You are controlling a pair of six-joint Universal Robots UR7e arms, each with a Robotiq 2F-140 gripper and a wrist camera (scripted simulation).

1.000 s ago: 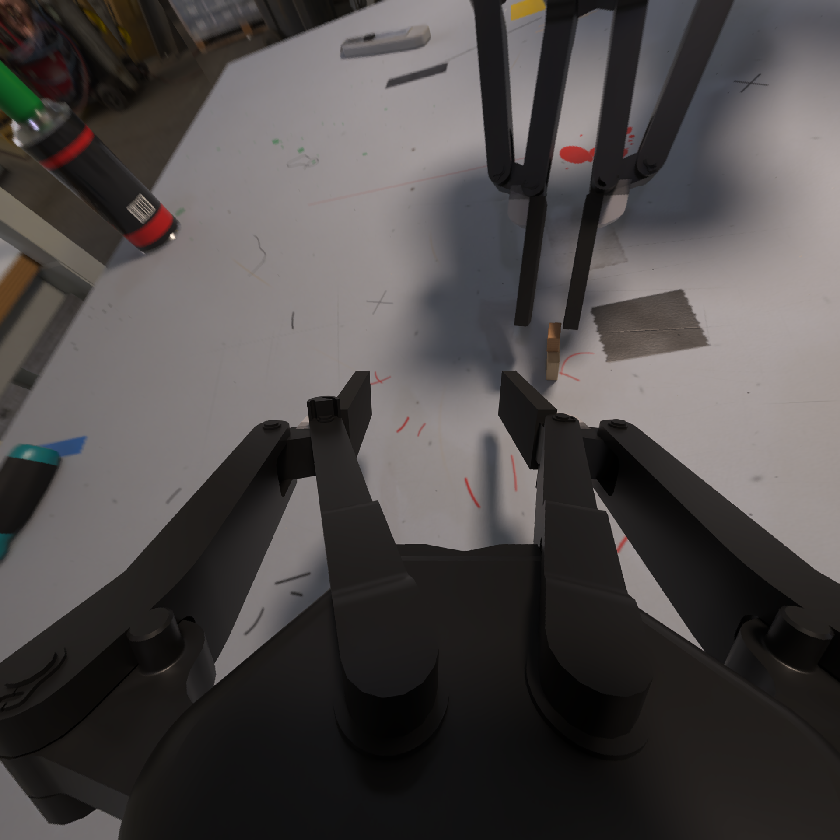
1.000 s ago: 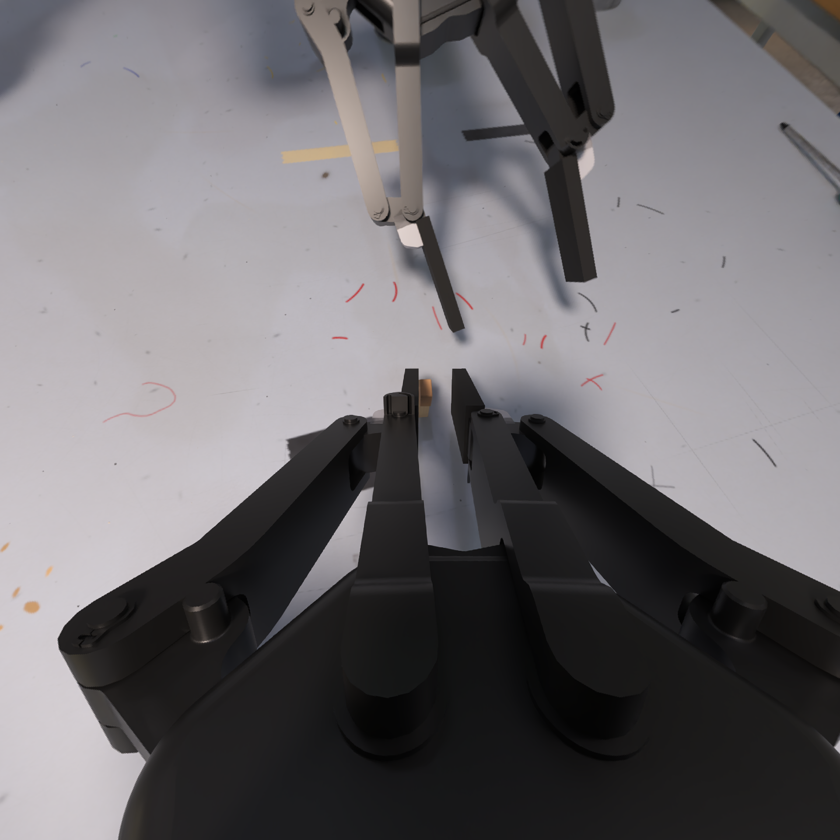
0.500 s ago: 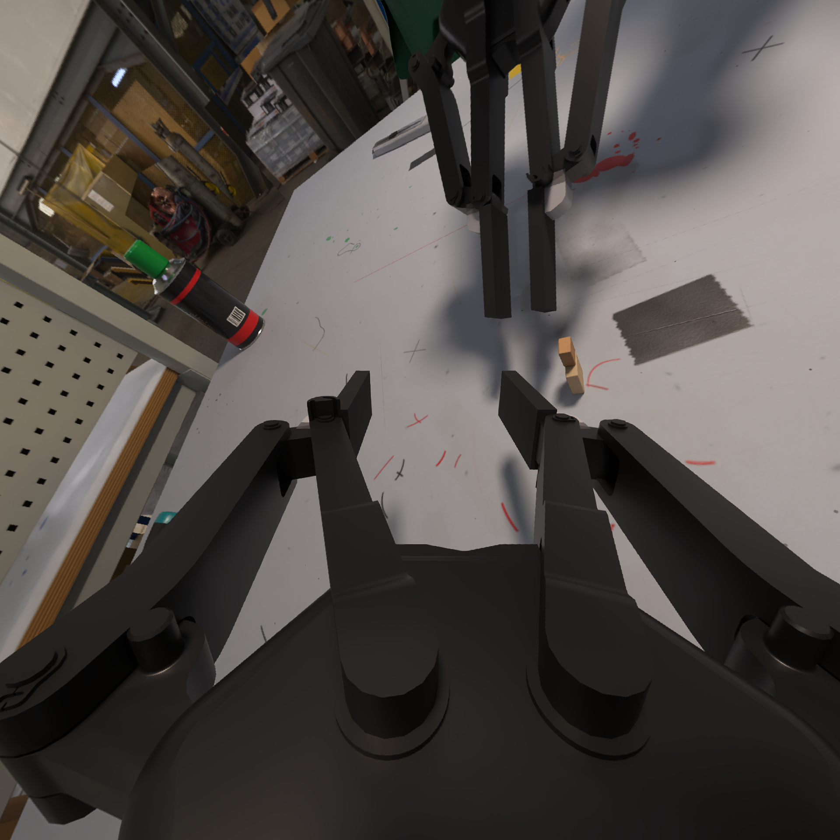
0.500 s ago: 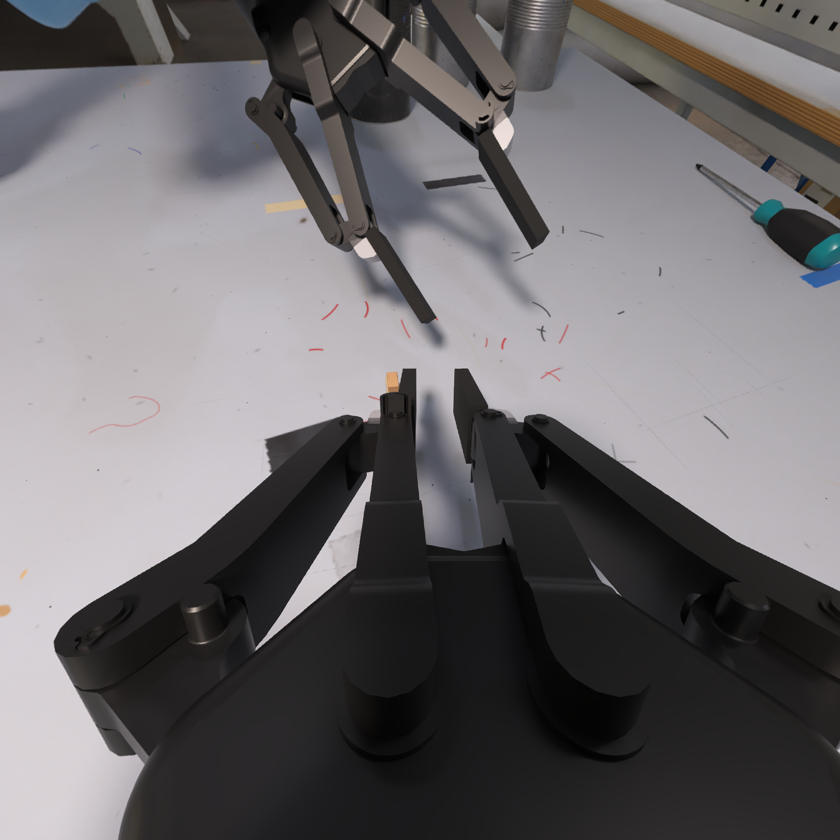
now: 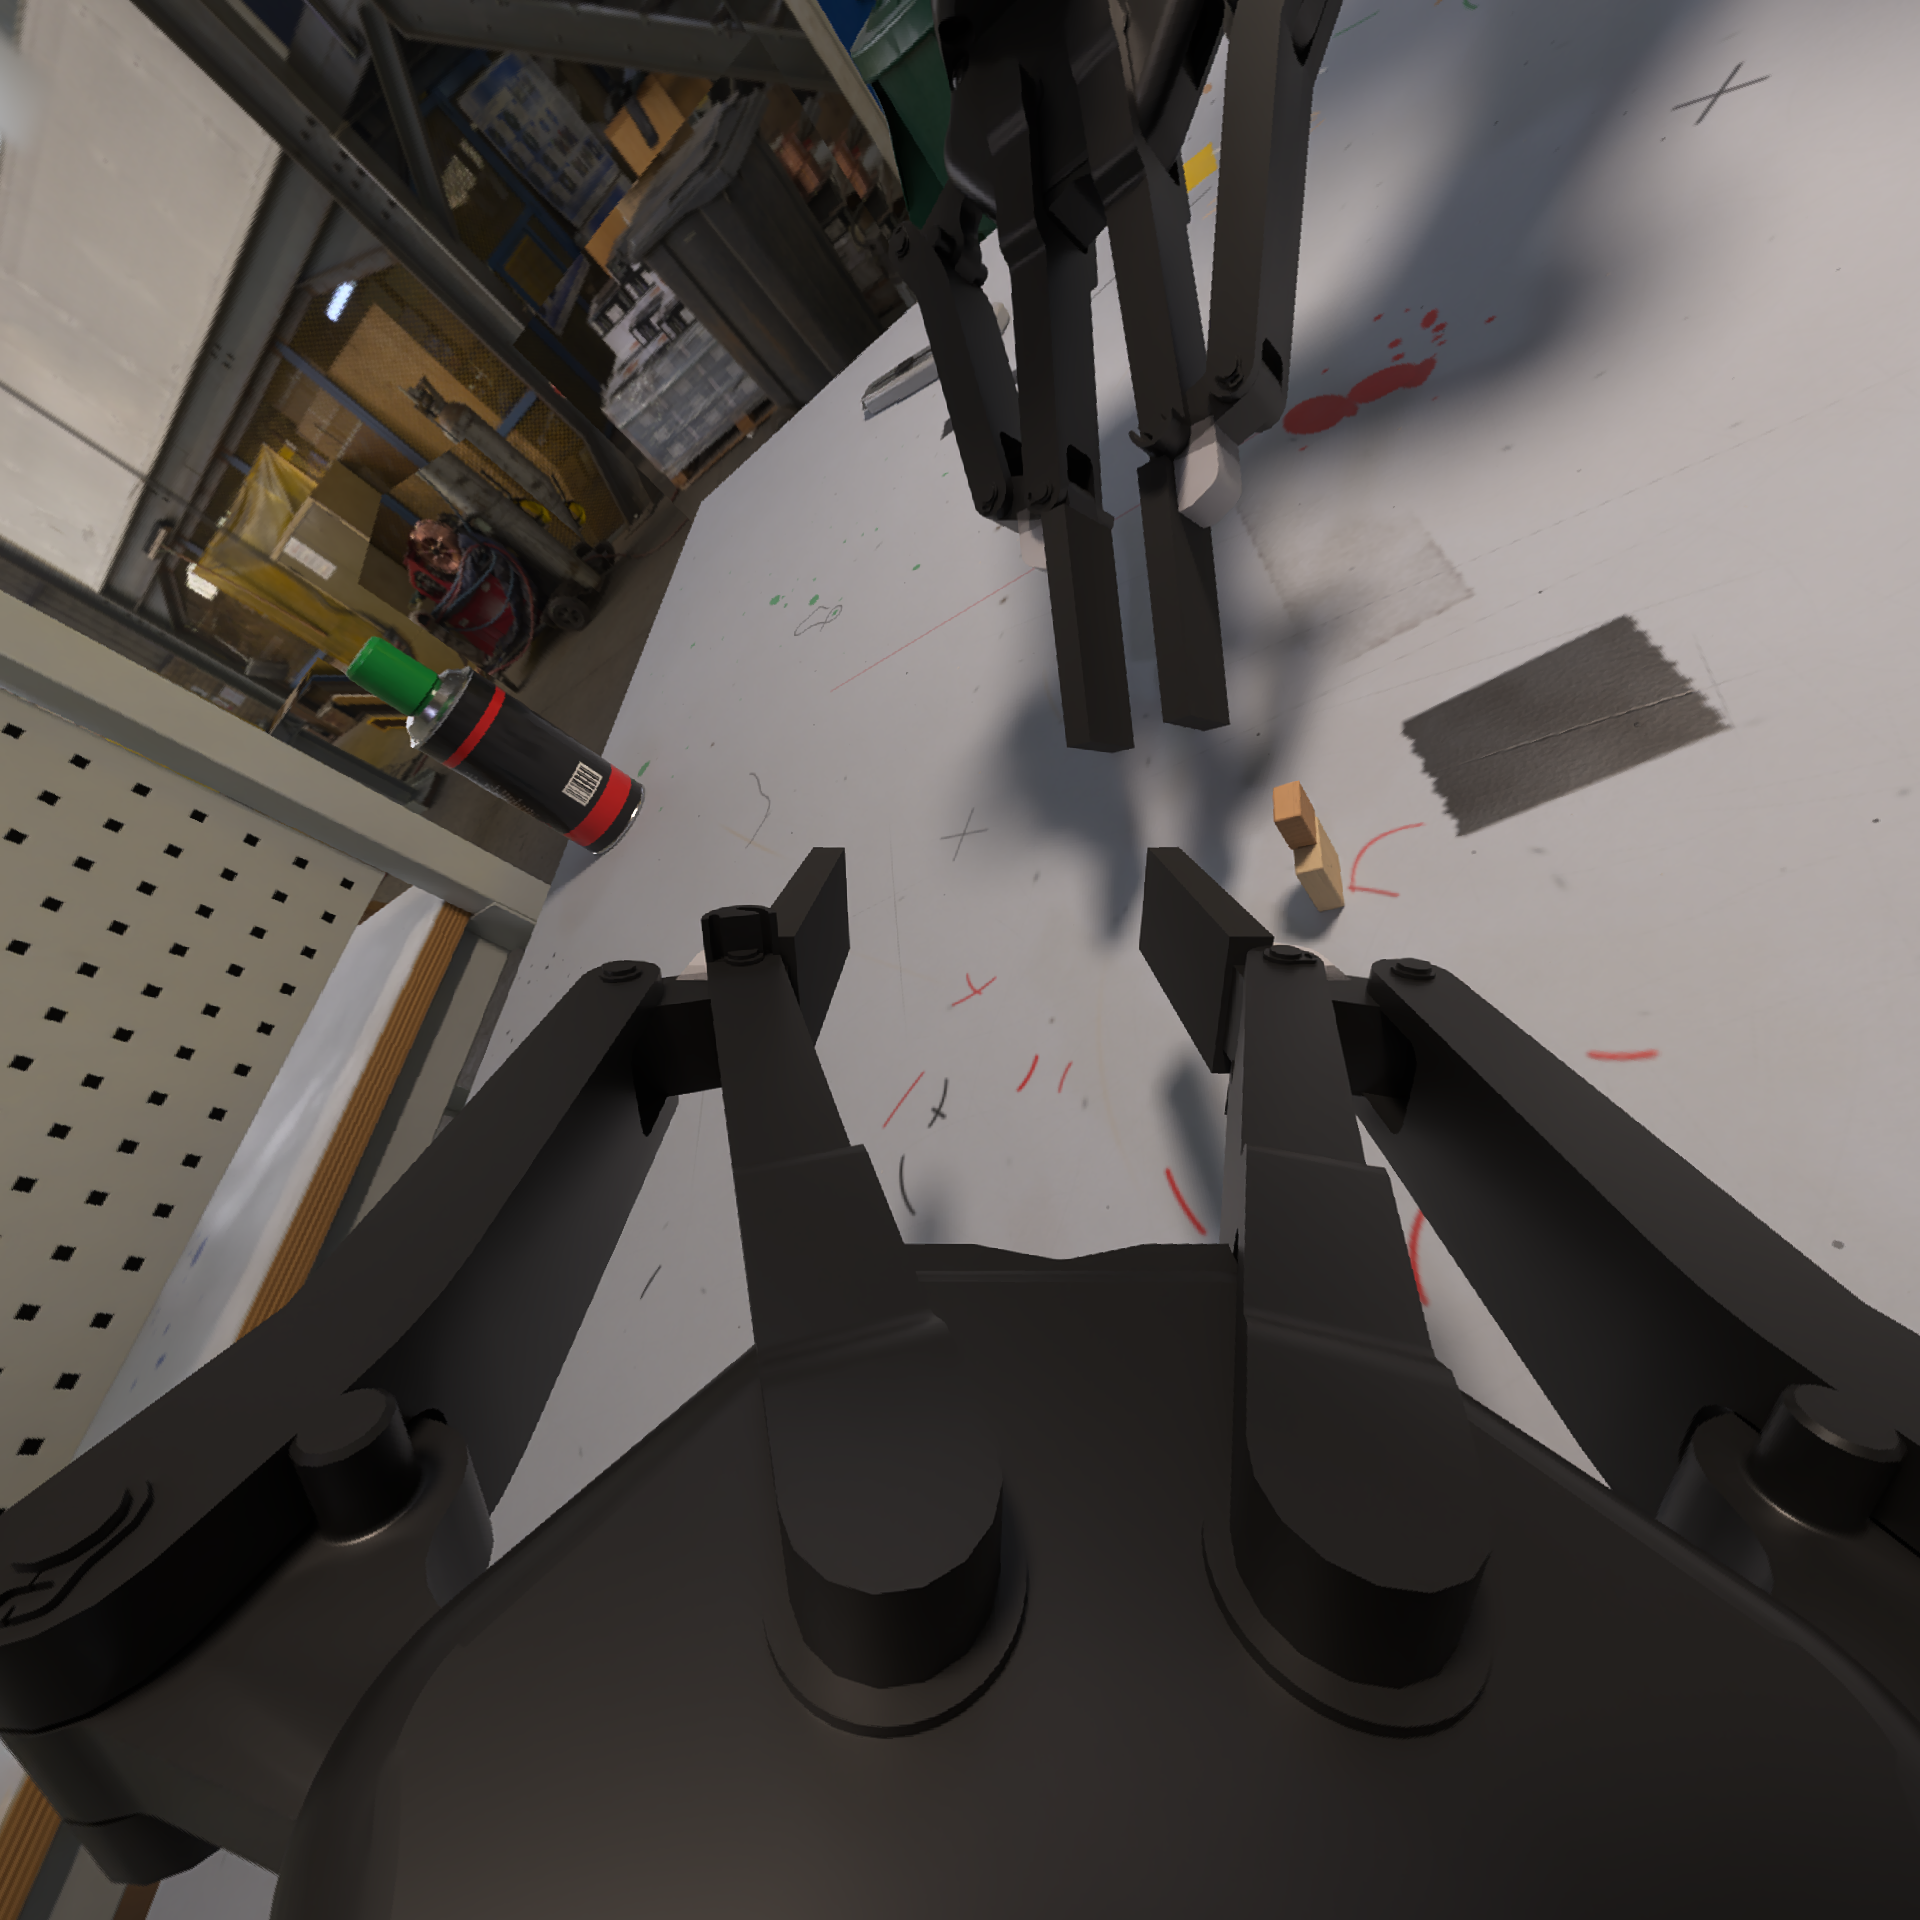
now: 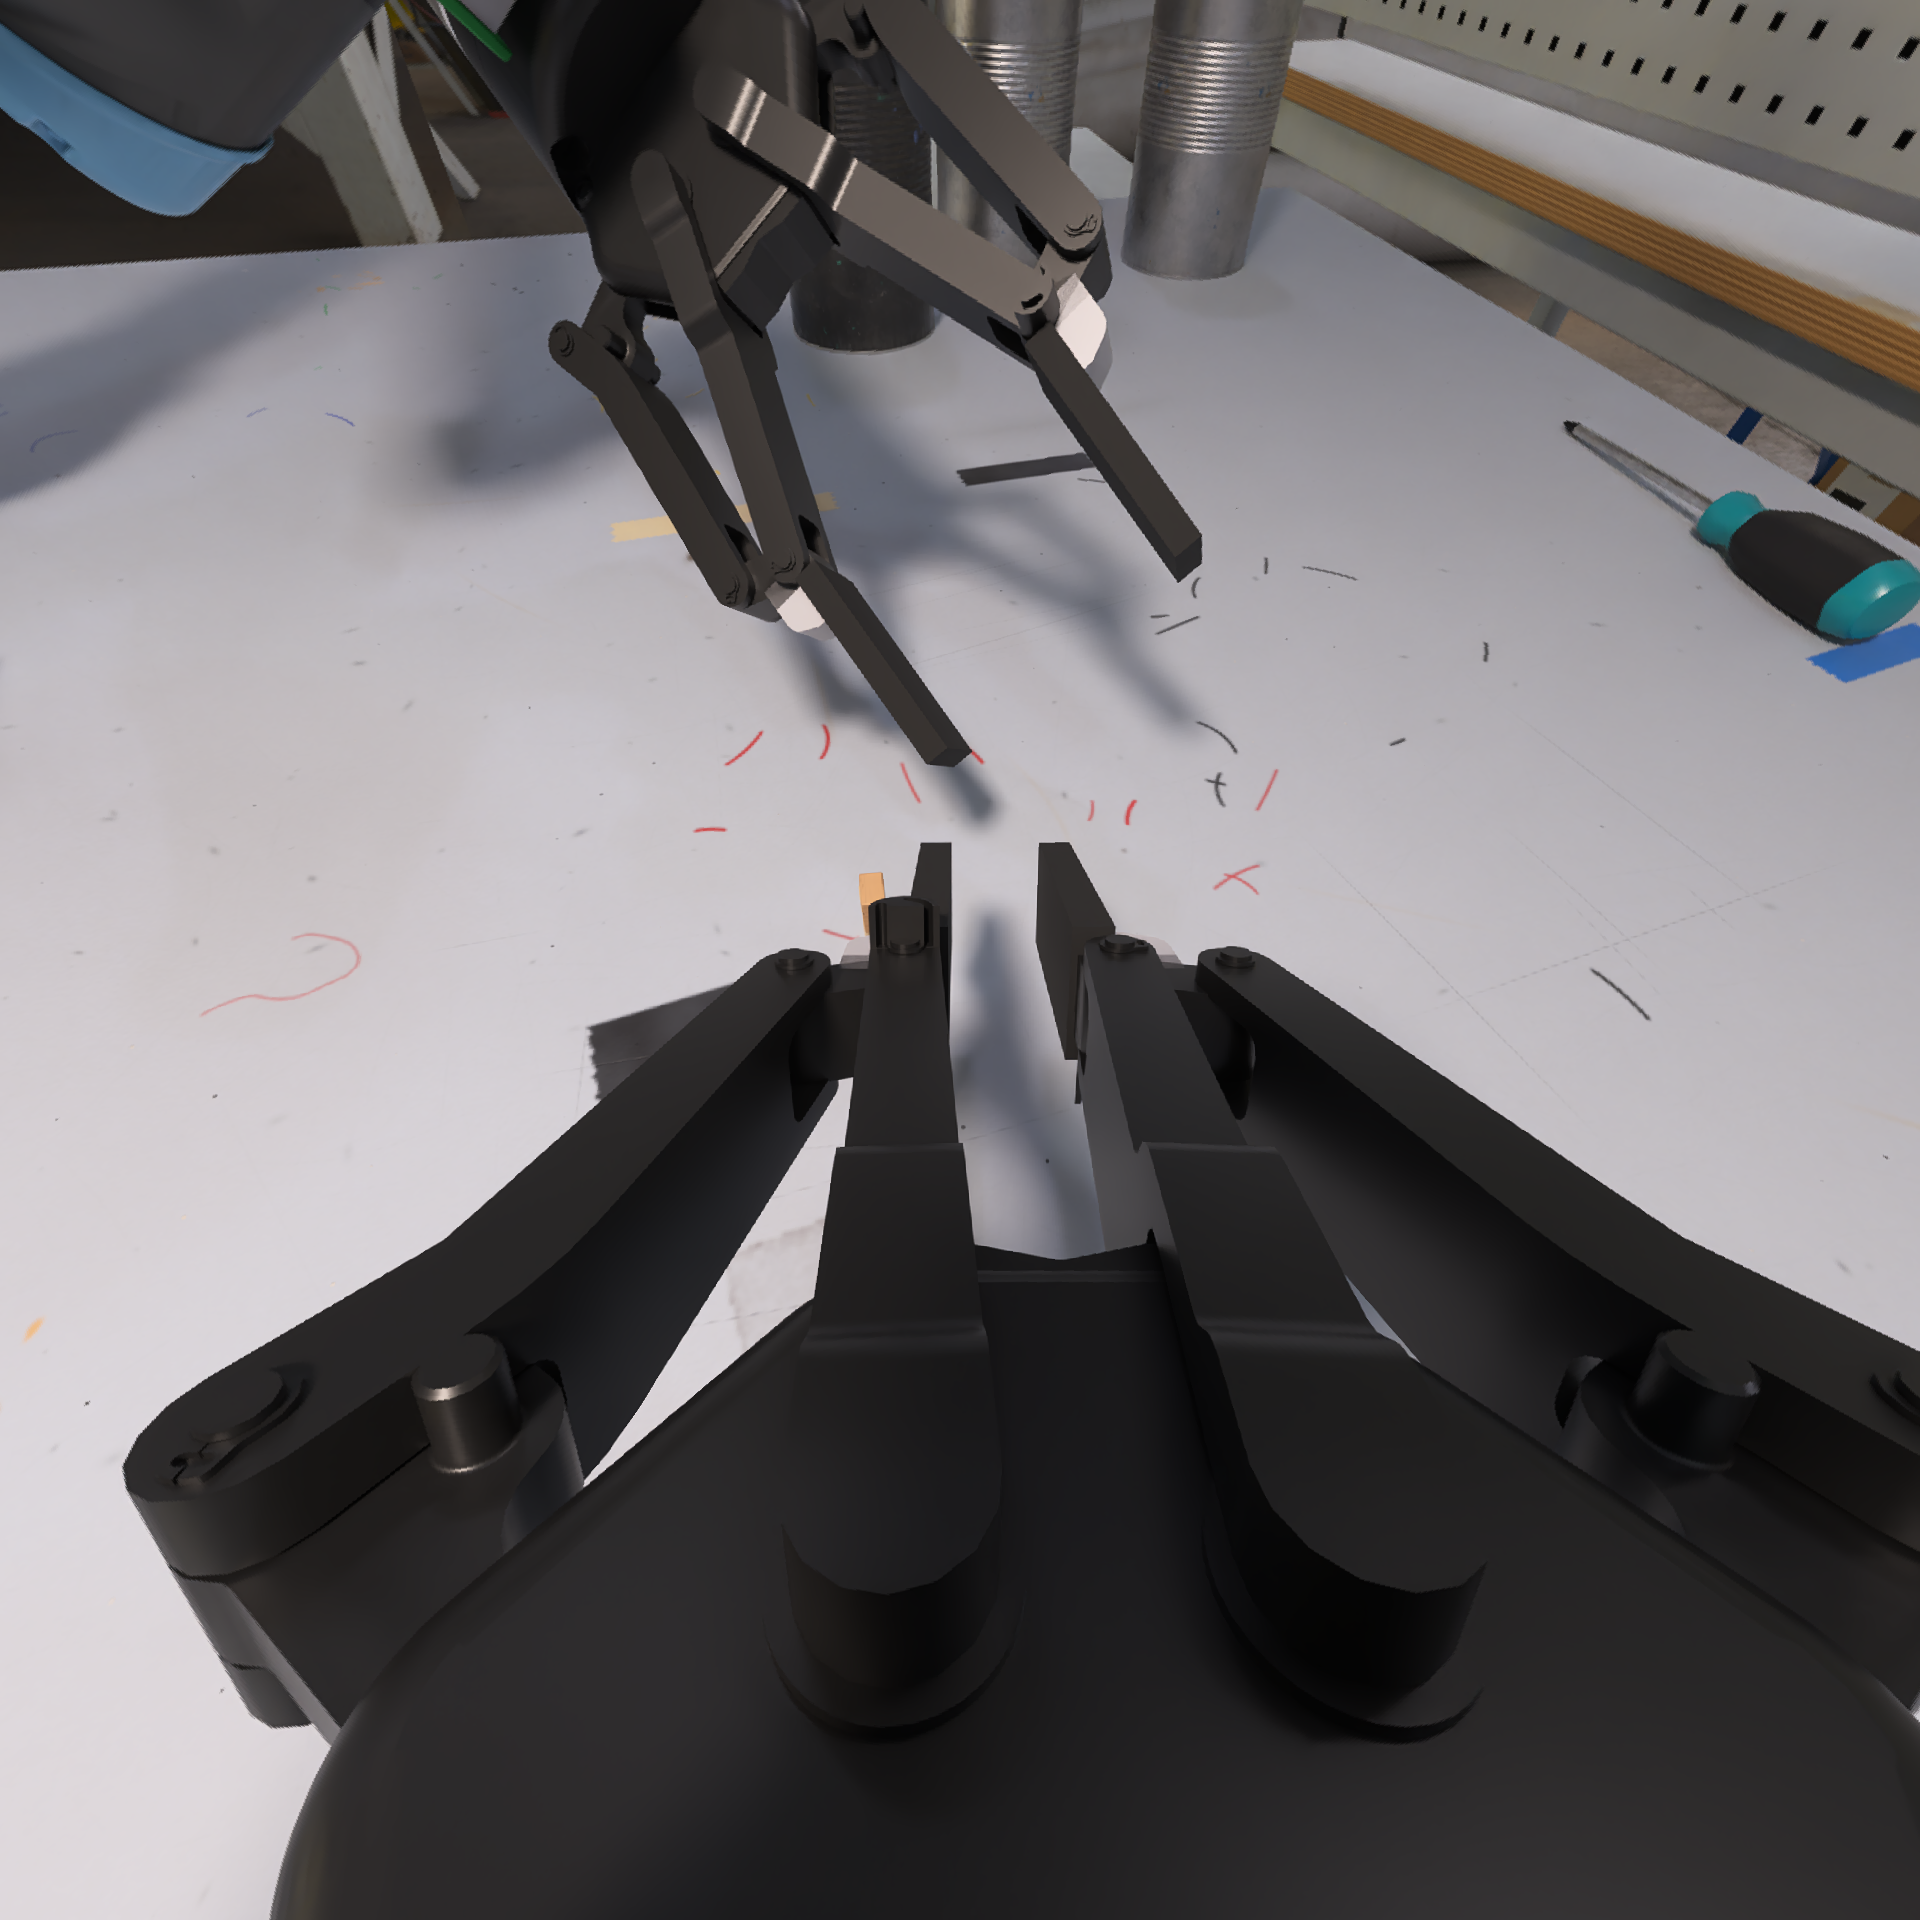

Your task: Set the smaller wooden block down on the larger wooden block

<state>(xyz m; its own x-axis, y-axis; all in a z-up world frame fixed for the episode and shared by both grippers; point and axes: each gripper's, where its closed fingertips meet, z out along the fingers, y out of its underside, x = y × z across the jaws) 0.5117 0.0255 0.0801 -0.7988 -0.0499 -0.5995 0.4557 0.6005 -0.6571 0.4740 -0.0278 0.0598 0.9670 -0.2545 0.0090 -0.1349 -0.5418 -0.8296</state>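
In the left wrist view the smaller wooden block (image 5: 1291, 812) sits on top of the larger, paler wooden block (image 5: 1320, 878) on the grey table, just right of my left gripper (image 5: 992, 894). That gripper is open and empty, raised above the table. My right gripper (image 5: 1143, 732) hangs above and left of the stack, jaws a narrow gap apart, holding nothing. In the right wrist view the right gripper (image 6: 992, 873) is empty. Only an orange sliver of the blocks (image 6: 871, 902) shows beside its left finger. The left gripper (image 6: 1068, 657) hovers opposite, wide open.
A black spray can (image 5: 499, 743) with a green cap stands at the table's left edge. A dark tape patch (image 5: 1558, 722) lies right of the blocks. A teal-handled screwdriver (image 6: 1808, 582) lies at the far right. Metal cylinders (image 6: 1205, 135) stand at the back.
The right gripper has lifted up and away from the blocks, leaving the smaller block resting on the larger one. The left gripper has also risen and tilted back.
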